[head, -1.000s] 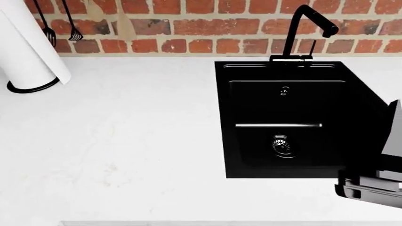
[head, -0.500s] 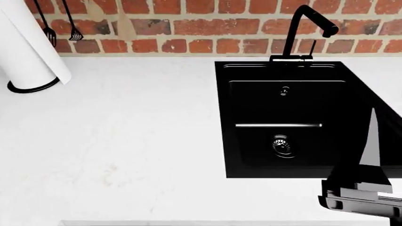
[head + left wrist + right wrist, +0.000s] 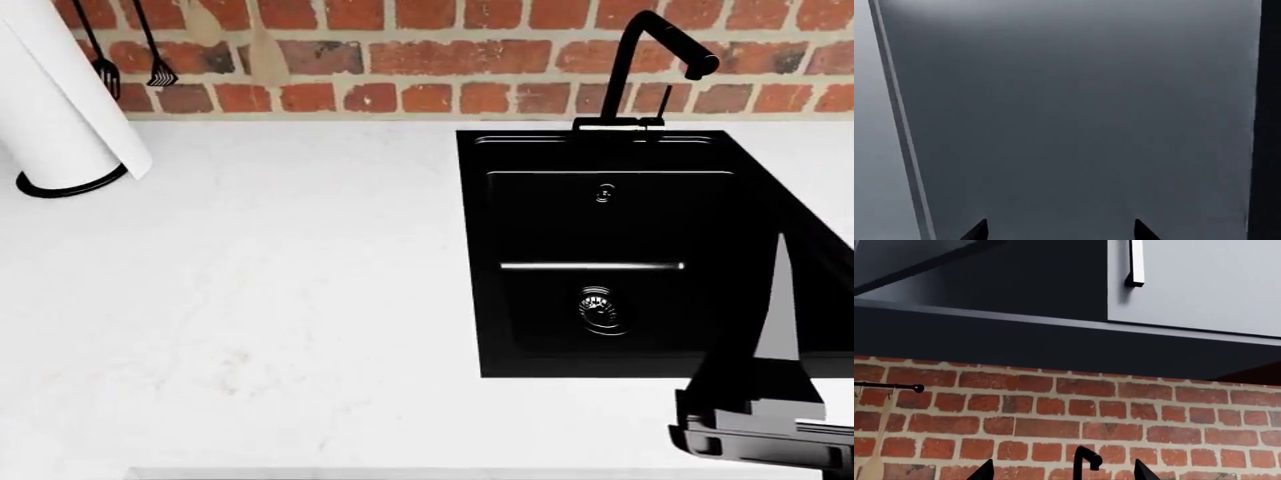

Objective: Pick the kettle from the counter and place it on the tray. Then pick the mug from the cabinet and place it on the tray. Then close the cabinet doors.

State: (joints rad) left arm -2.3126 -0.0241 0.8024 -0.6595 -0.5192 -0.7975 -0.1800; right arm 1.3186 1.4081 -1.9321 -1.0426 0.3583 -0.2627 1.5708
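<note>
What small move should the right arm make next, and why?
Probably lift the right gripper higher toward the cabinet door handle. Its camera faces the brick wall and faucet, with that handle above. Its jaws are open and empty, and no kettle, mug or tray shows.

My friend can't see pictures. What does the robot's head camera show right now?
A white counter holds a black sink with a tall black tap against a red brick wall. A paper towel roll stands at far left, and part of the robot's right arm pokes in at bottom right.
</note>
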